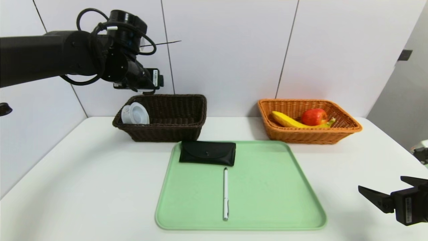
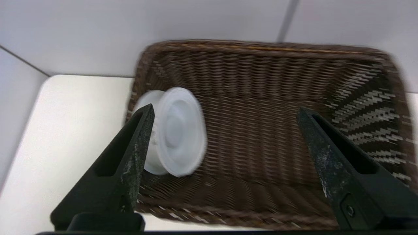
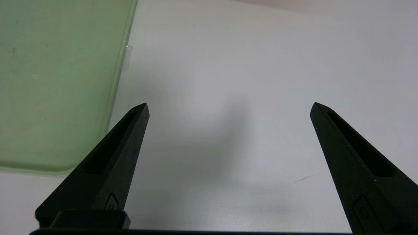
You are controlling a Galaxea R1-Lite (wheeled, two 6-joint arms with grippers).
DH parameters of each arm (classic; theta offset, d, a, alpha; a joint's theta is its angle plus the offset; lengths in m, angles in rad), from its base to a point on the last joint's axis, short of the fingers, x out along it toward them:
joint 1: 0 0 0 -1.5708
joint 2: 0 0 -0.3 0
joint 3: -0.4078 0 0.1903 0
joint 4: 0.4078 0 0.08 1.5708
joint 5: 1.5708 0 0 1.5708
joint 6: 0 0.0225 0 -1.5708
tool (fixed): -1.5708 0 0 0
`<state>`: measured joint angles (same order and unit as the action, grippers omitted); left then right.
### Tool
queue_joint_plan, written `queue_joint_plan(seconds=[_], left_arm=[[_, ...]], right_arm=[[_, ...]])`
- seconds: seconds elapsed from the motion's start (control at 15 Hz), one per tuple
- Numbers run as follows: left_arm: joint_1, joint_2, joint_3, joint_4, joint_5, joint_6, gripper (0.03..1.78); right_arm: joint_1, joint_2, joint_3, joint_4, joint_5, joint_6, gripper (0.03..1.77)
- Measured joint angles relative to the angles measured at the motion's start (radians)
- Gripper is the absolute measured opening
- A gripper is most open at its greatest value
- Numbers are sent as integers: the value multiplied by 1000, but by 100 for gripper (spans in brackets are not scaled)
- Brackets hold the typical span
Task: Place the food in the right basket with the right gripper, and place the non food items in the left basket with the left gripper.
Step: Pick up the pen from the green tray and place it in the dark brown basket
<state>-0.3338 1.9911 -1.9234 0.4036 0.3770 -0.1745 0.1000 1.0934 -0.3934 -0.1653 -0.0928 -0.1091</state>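
From the head view, you had the left claw (image 1: 147,85) raised above the left basket (image 1: 174,129), at its left end, where the white spool (image 1: 135,114) lay tilted against the wall. Your right basket (image 1: 309,134) already held the banana (image 1: 287,120) and the apple (image 1: 313,116), touching each other. On the green tray (image 1: 267,201) in front of both baskets, the black pouch (image 1: 207,153) sat at the far edge and the white pen (image 1: 225,194) lay just beside it, nearer you. Your right claw (image 1: 384,190) was parked low over the worktop (image 1: 83,174), right of the tray, fingers spread.

Through the left wrist view, the left claw (image 2: 225,117) stood wide apart, holding nothing, with the spool (image 2: 173,140) lying inside the left basket (image 2: 261,55) beyond 1 fingertip.

Through the right wrist view, the right claw (image 3: 228,107) was spread and empty over bare worktop (image 3: 261,65), the tray (image 3: 49,81) corner beside it.
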Motion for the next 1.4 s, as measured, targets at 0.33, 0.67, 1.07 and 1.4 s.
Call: queue_joint_plan(seconds=[0.33,0.67,1.07,1.4], left_arm=[[-211,-91,-2,224,38,-239,162],[-406,-129,-1,510,46,-486,166],[-556,-98,-4,641,43,-588,168],[-613,-10,-5,636,42,-680,169]], right_arm=[[5,-1,11,0,-1,-6,170],[7,-10,39,0,0,-21,170],[7,-22,75,0,-3,-44,170],[6,-28,93,0,-7,-46,171]])
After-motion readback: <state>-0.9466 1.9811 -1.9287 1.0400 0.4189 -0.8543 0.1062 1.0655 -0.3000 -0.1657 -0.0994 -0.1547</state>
